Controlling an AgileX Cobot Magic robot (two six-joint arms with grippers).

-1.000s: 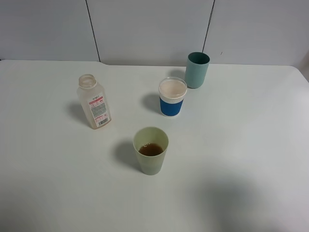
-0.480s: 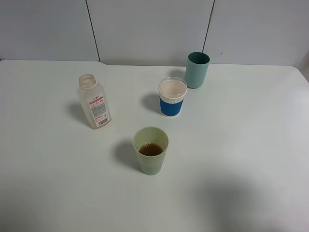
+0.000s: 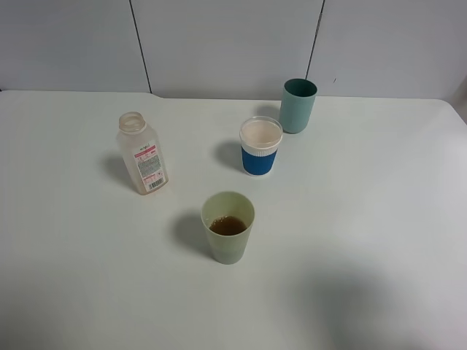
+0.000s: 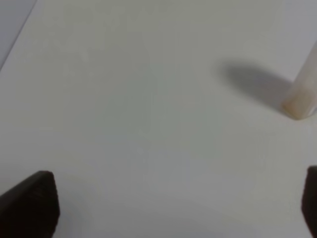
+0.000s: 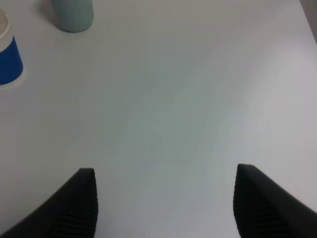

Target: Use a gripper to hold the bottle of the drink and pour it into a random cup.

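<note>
The clear bottle (image 3: pixel 143 153) with a red-and-white label stands uncapped on the white table at the left; it looks nearly drained. Its base (image 4: pixel 302 96) shows at the edge of the left wrist view. The pale yellow-green cup (image 3: pixel 228 226) stands in front of centre with brown drink (image 3: pixel 228 225) in its bottom. Neither gripper shows in the exterior view. The left gripper (image 4: pixel 181 203) is open and empty, its dark fingertips wide apart above bare table. The right gripper (image 5: pixel 166 203) is open and empty too.
A blue-and-white paper cup (image 3: pixel 260 146) stands behind the yellow-green cup, and a taller teal cup (image 3: pixel 298 106) behind that. Both show at the edge of the right wrist view, the paper cup (image 5: pixel 9 57) and the teal cup (image 5: pixel 73 14). A grey panelled wall runs along the table's back.
</note>
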